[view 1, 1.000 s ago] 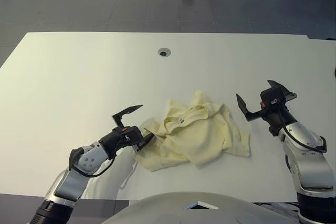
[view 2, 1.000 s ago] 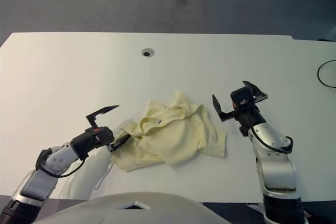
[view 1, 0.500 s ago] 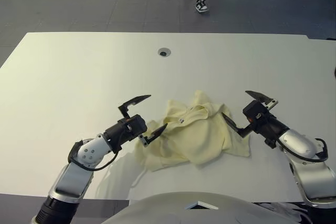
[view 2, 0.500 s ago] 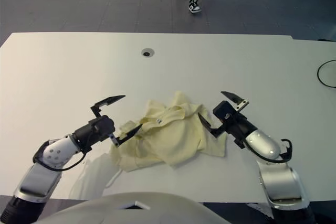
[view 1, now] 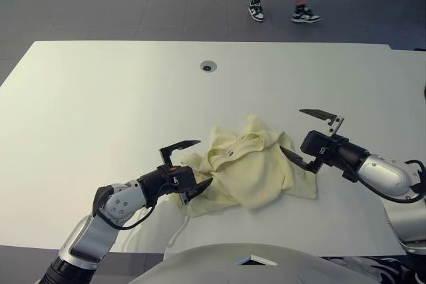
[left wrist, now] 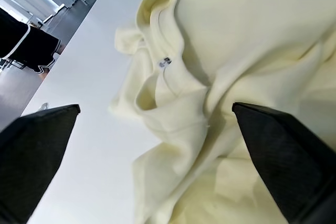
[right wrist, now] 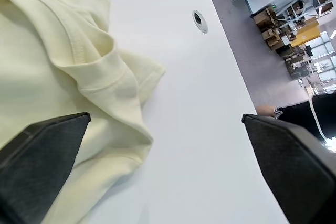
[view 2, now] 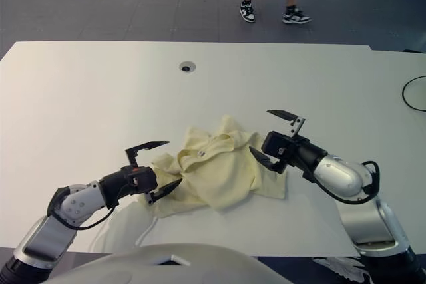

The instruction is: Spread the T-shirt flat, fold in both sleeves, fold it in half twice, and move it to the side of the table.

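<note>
The left gripper (view 1: 202, 161) and right gripper (view 1: 293, 131), both wide open, flank the T-shirt (view 1: 253, 171), seemingly touching its edges.

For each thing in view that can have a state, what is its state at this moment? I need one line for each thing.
T-shirt: crumpled in a heap on the table, not spread flat, sleeves not folded in.
Left gripper: open, at the T-shirt's left edge, clamping nothing.
Right gripper: open, at the T-shirt's right edge, clamping nothing.
</note>
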